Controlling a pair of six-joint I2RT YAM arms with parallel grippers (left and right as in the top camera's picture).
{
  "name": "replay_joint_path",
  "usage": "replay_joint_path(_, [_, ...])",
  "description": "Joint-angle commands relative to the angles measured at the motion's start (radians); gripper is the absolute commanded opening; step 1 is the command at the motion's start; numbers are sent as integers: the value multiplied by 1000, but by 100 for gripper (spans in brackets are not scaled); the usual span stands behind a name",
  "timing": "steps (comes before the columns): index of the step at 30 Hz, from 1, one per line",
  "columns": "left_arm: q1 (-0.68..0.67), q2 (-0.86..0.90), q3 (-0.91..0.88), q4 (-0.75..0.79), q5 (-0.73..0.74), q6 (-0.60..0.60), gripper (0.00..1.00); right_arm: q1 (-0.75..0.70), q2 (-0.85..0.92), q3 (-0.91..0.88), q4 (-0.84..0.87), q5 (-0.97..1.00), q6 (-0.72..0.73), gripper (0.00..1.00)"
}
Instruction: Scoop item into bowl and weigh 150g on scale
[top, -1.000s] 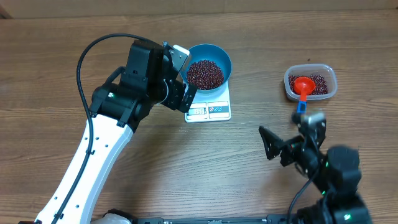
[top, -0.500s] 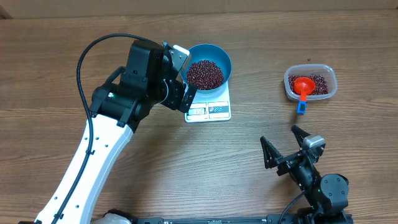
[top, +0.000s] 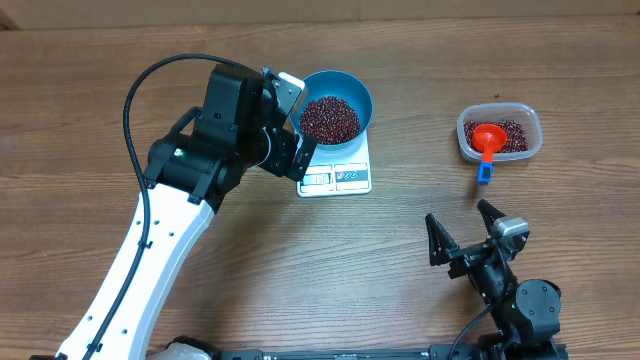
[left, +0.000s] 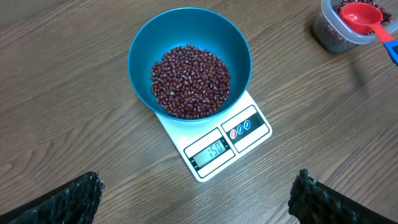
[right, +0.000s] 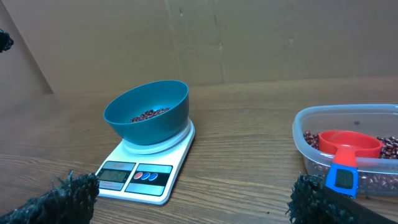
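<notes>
The blue bowl (top: 352, 86) stands on the white scale (top: 352, 178), holding a heap of dark red-brown beans (top: 330, 118). In the left wrist view the bowl (left: 186, 28), beans (left: 189, 81) and scale (left: 249, 124) lie just ahead, and the display (left: 214, 149) reads 150. My left gripper (left: 196, 196) hovers open just short of the scale's front, holding nothing. My right gripper (top: 462, 232) is open and empty near the front right edge, apart from everything. From there it looks across at the bowl (right: 146, 121) and scale (right: 177, 158).
A clear plastic tub (top: 531, 128) with more beans sits at the right. A red scoop (top: 487, 136) with a blue handle end rests in it, handle over the near rim. The left arm body (top: 190, 170) hangs over the table left of the scale.
My right gripper has drawn back from just below the scoop handle toward the front edge, staying open. The left arm, bowl and scale have not moved.
</notes>
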Motion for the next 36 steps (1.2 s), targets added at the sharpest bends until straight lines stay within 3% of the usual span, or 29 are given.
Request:
replay_joint_path(1, [5,-2,10,1,11,19,100,-3,-12,-8,6,16,-7,100])
replay_joint_path(33, [4,-26,10,-43,7,18,99,-3,-12,-8,6,16,-7,100])
replay_joint_path(36, [4,-74,8,-60,6,-34,100,-3,-12,-8,6,16,-7,100])
